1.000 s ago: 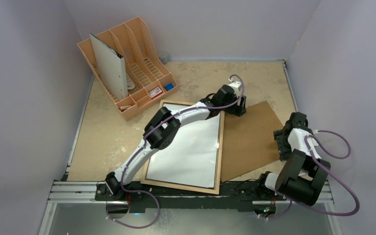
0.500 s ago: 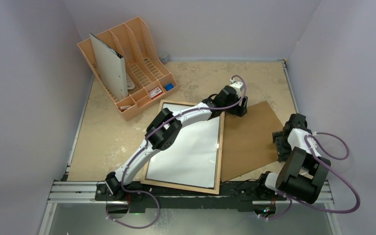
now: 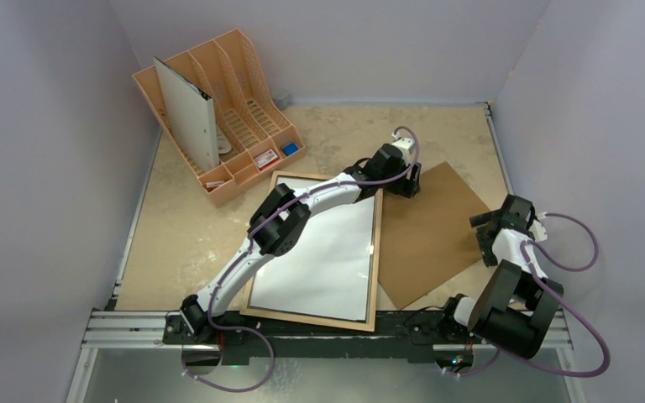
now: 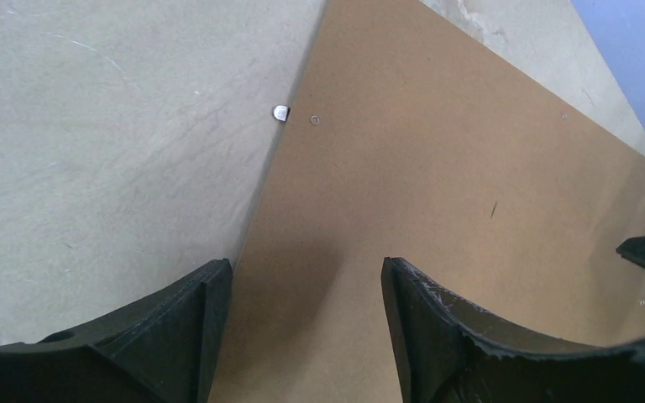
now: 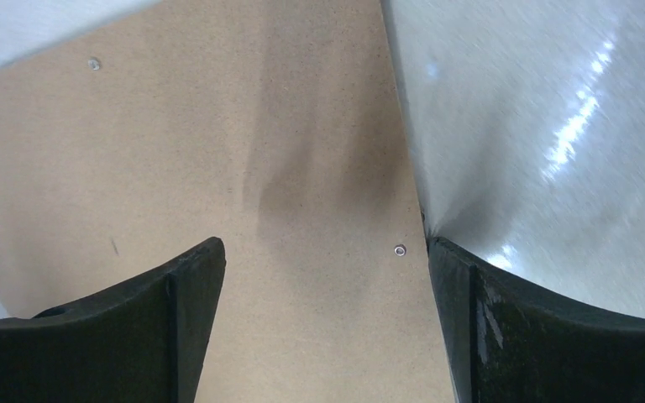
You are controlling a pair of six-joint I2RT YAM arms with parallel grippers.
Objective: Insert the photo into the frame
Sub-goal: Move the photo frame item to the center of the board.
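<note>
The left arm (image 3: 279,222) hides part of the photo (image 3: 327,260) and frame (image 3: 377,277).

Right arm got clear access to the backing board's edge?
Likely yes: right gripper hangs open over the right edge of the backing board, nothing between; left gripper is at its far corner.

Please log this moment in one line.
photo: in frame, reverse up | left end effector: open, over backing board | right end effector: open

left arm (image 3: 302,206): stretched to upper centre | left gripper (image 4: 302,285): fingers spread | right arm (image 3: 512,290): folded, lower right | right gripper (image 5: 323,260): fingers spread
</note>
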